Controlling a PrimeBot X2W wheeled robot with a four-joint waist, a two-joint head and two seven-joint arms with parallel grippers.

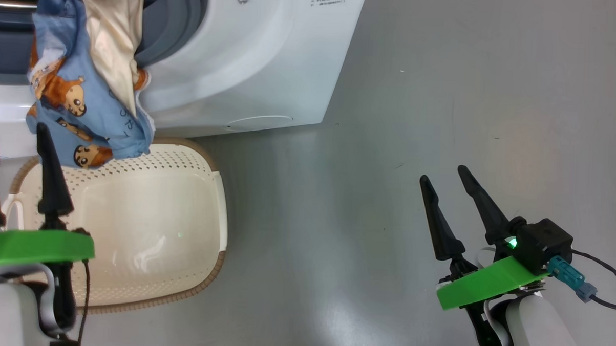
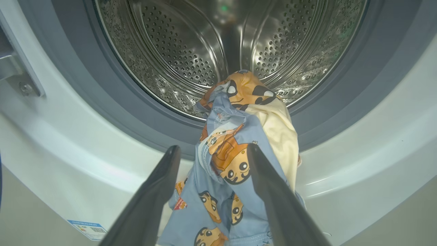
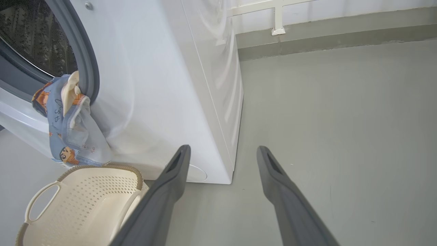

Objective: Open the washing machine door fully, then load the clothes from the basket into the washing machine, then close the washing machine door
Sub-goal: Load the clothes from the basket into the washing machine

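Grey floor (image 1: 417,120) everywhere, with the white washer (image 1: 250,63) filling the upper left of the head view. The basket (image 1: 202,271) sits right in front of it at lower left and looks emptied out.

The clothes (image 1: 80,98) are only halfway home: in the left wrist view 1 end lies on the lip of the drum (image 2: 177,51), while the rest droops over the gasket (image 2: 102,109) and down the front panel toward the basket. The left gripper (image 1: 15,130) has its 2 fingers spread wide with nothing between them, pointing up at the dangling bundle. The right gripper (image 1: 444,173) is at lower right over bare floor, also splayed and empty.

So the step in hand looks like finishing the load. Best bet is probably for the robot to pinch the bundle low down, lift it above the gasket and push it deep into the drum before letting go. Any fabric left on that rubber would likely get caught when the door shuts. The door itself can't be made out clearly, just a hinge (image 2: 24,85) at the left edge of the left wrist view.

Writing-wise, there's a blue sticker (image 2: 87,229) at the lower left of that view and some small print at the top of the head view, both too tiny to read. No brand visible.
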